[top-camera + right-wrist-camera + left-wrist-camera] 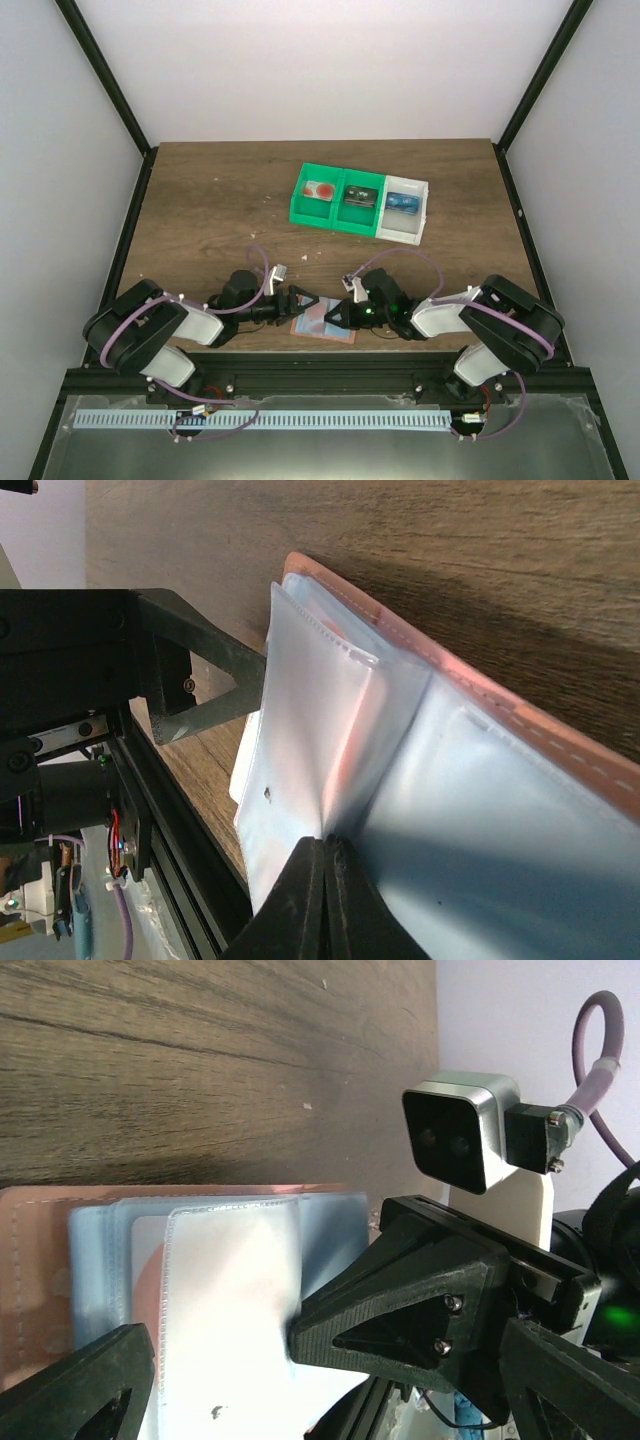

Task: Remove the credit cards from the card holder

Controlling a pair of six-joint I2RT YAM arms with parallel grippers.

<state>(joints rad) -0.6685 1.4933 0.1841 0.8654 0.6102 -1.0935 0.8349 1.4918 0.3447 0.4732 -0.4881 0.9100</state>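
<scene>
The salmon-pink card holder point(322, 325) lies flat at the table's near edge between both grippers. In the left wrist view its pink edge point(30, 1260) frames light-blue pockets with a pale, clear pocket sleeve on top. My right gripper point(328, 845) is shut, pinching that pale sleeve point(300, 740), which stays part of the holder point(520, 725). Its black finger point(400, 1300) shows in the left wrist view. My left gripper point(325, 1370) is open, its fingers spread wide over the holder and holding nothing. Its finger point(205, 695) touches the sleeve's far side.
A green two-compartment bin point(335, 197) and a white bin point(405, 208) holding small red, black and blue items stand at the back centre. The black frame rail point(320, 375) runs right in front of the holder at the table's near edge.
</scene>
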